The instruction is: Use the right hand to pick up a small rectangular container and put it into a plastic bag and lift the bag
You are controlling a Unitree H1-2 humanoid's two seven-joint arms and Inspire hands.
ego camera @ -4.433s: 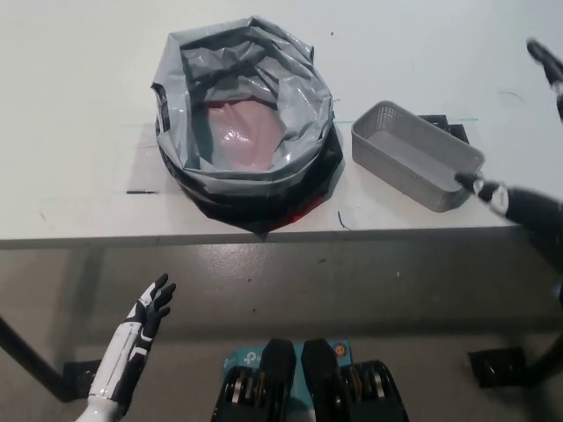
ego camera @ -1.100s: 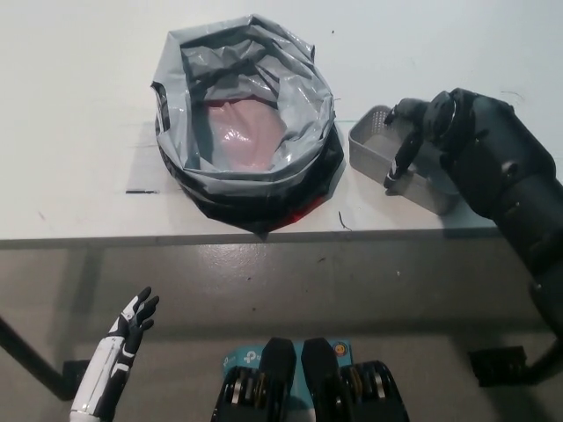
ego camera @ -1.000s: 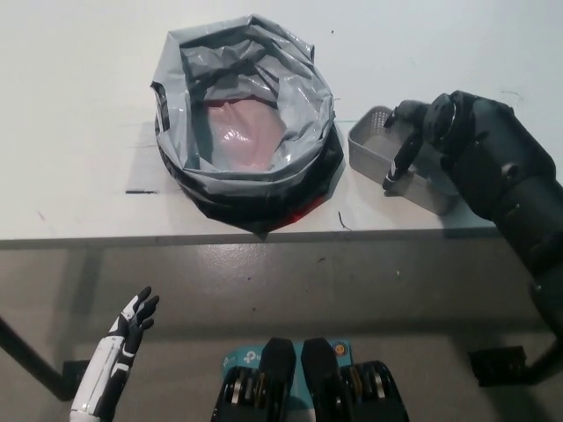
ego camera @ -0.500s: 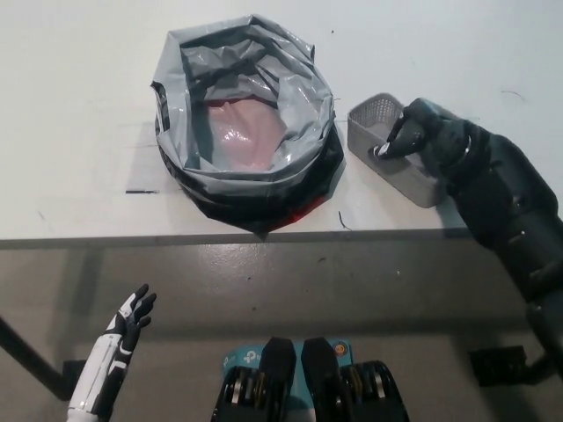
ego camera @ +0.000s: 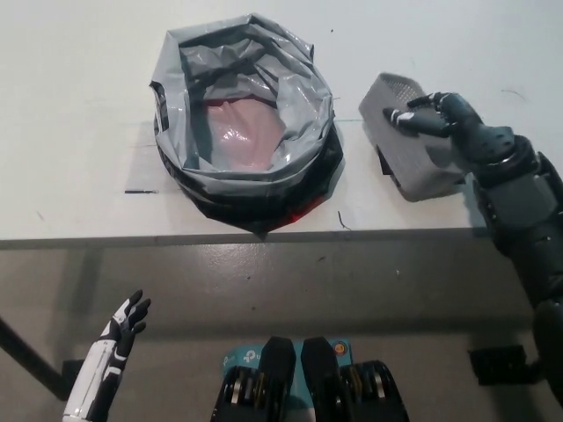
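A small grey perforated rectangular container (ego camera: pixel 406 141) is tipped on its side and raised off the white table (ego camera: pixel 70 132), right of the bag. My black right hand (ego camera: pixel 440 119) is shut on its upper edge, fingers curled over the rim. The grey plastic bag (ego camera: pixel 244 123) stands open at the table's middle, with a pinkish lining visible inside. My white left hand (ego camera: pixel 119 330) hangs open below the table edge at the lower left, holding nothing.
A small black object (ego camera: pixel 384 163) lies on the table under the lifted container. A short black mark (ego camera: pixel 141 191) sits left of the bag. The table's front edge (ego camera: pixel 264 237) runs across the picture, with grey floor below.
My right hand closed on the container, then tipped and raised it from the table. The left hand sank slightly lower.
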